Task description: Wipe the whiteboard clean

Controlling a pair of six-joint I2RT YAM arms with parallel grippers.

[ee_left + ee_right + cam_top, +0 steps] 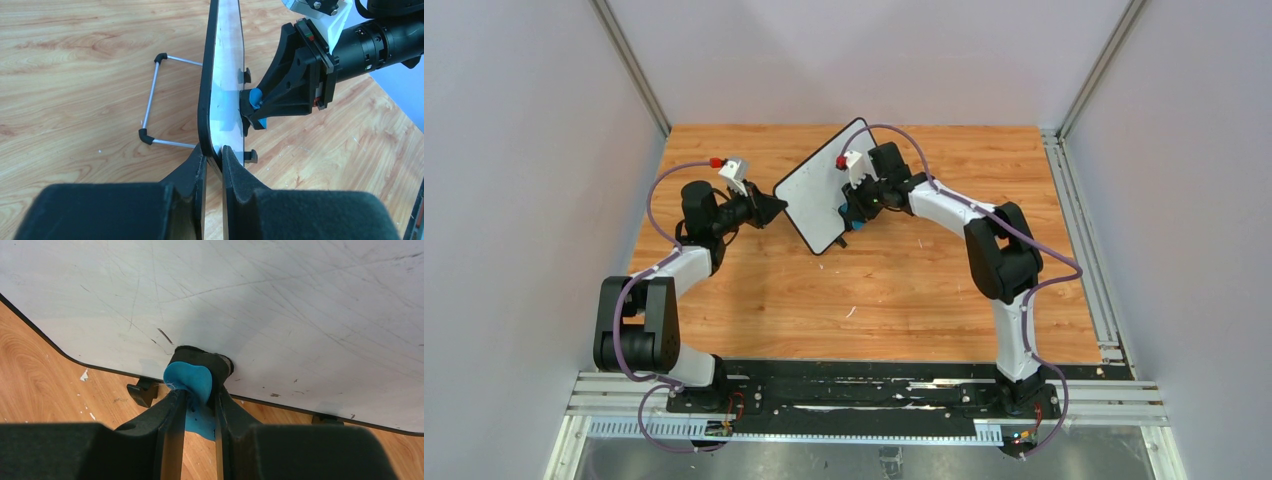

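Observation:
The whiteboard (816, 190) stands tilted on the wooden table, white face toward the right arm; it also shows edge-on in the left wrist view (221, 75) and face-on in the right wrist view (260, 295). My left gripper (776, 207) (213, 156) is shut on the board's near edge. My right gripper (852, 208) (196, 399) is shut on the blue eraser (189, 381), whose black felt pad presses the board's lower face. The eraser also shows in the left wrist view (255, 97). The board's face shows faint grey scratches and a few small dark specks.
The board's wire stand (150, 102) rests on the table behind it. Small black feet (142, 391) sit under the board's lower edge. Grey walls enclose the table on the left, back and right. A metal rail (864, 400) runs along the near edge.

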